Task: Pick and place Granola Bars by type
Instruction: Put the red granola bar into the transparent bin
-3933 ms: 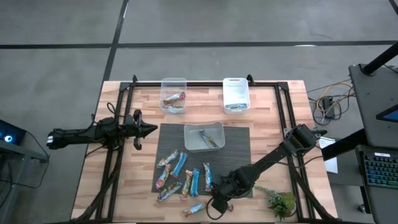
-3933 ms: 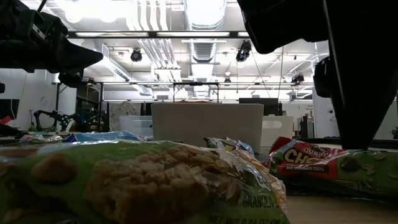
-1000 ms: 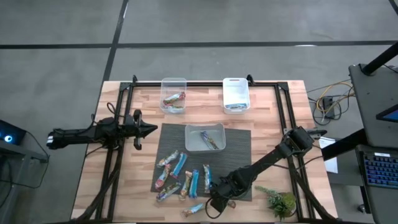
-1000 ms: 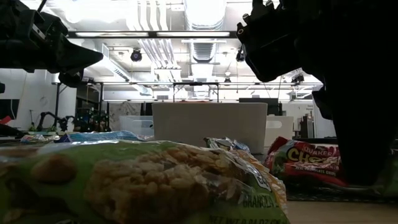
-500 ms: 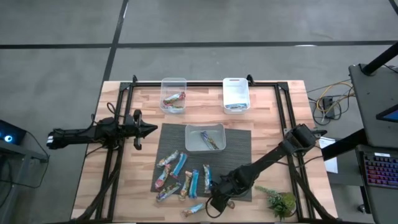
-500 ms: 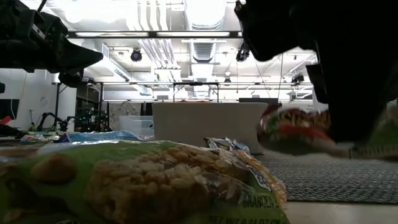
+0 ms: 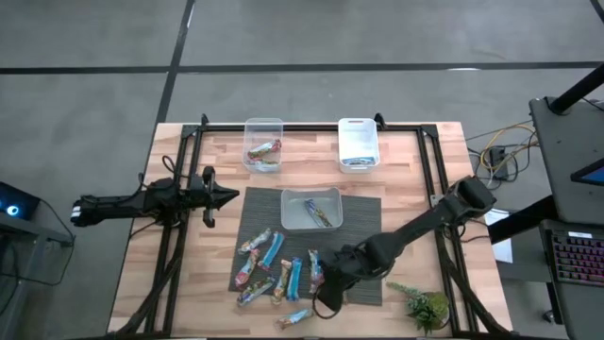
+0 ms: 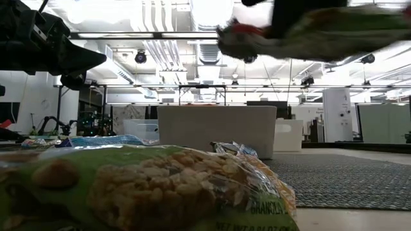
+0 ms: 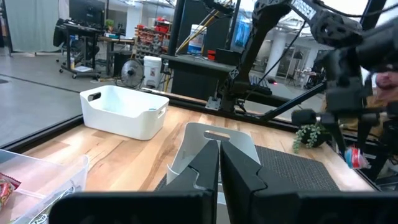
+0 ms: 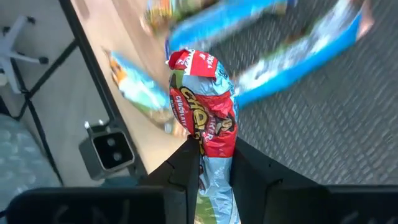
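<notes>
Wooden bench (image 7: 179, 283) carries tubs and scattered bars. Right hand (image 10: 211, 163) pinches a red-wrapped granola bar (image 10: 202, 118), lifted above the dark mat (image 7: 363, 212); next, carry it to the matching tub (image 7: 263, 144). Left hand (image 7: 226, 196) waits closed.

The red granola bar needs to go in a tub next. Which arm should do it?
The right one, probably. The right gripper is already shut on the red-wrapped granola bar, lifted above the dark woven mat. The left gripper waits shut and empty at the table's left side.
</notes>
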